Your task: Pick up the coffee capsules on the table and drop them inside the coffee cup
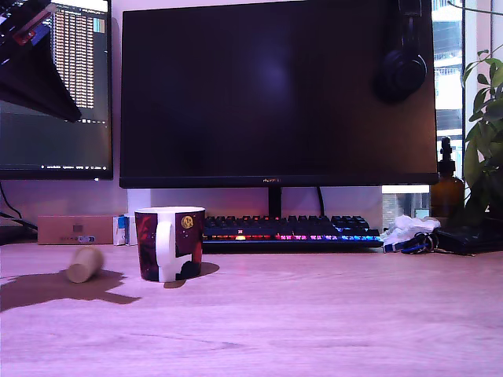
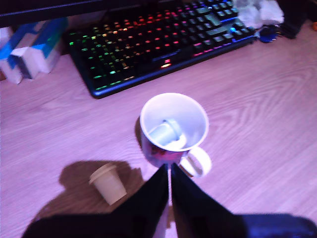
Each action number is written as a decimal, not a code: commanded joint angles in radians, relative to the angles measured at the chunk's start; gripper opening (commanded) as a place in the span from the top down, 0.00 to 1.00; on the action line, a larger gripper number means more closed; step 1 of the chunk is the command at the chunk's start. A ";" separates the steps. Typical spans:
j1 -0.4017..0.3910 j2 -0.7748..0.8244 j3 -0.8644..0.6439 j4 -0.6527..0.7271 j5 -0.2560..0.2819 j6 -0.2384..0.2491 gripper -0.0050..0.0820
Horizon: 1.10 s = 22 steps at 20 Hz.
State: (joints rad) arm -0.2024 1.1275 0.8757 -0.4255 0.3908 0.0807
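The coffee cup (image 1: 169,243) is a dark red-and-black mug with a white handle, standing upright on the desk left of centre in the exterior view. In the wrist view the cup (image 2: 195,116) shows its white inside, with one pale coffee capsule (image 2: 167,134) lying in it. A second cream capsule (image 1: 85,265) lies on its side on the wood, to the exterior view's left of the cup, also seen at capsule (image 2: 108,183). My gripper (image 2: 169,173) hangs above the desk to the exterior view's left of the cup, its black fingers pressed together on nothing.
An RGB-lit keyboard (image 1: 287,230) lies behind the cup under a large dark monitor (image 1: 275,94). A cardboard box (image 1: 75,229) and blue-white cartons (image 2: 32,49) stand at the back. Keys and crumpled tissue (image 1: 409,233), a brown bottle (image 1: 446,188) and a plant (image 1: 487,133) fill the exterior view's right.
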 commanded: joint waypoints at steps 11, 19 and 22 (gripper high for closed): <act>-0.003 -0.075 -0.025 -0.023 0.002 -0.013 0.97; -0.011 -0.193 -0.297 0.216 -0.083 -0.199 0.97; -0.042 -0.219 -0.357 0.242 -0.181 -0.255 0.97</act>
State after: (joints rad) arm -0.2379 0.9291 0.5289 -0.2031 0.2234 -0.1635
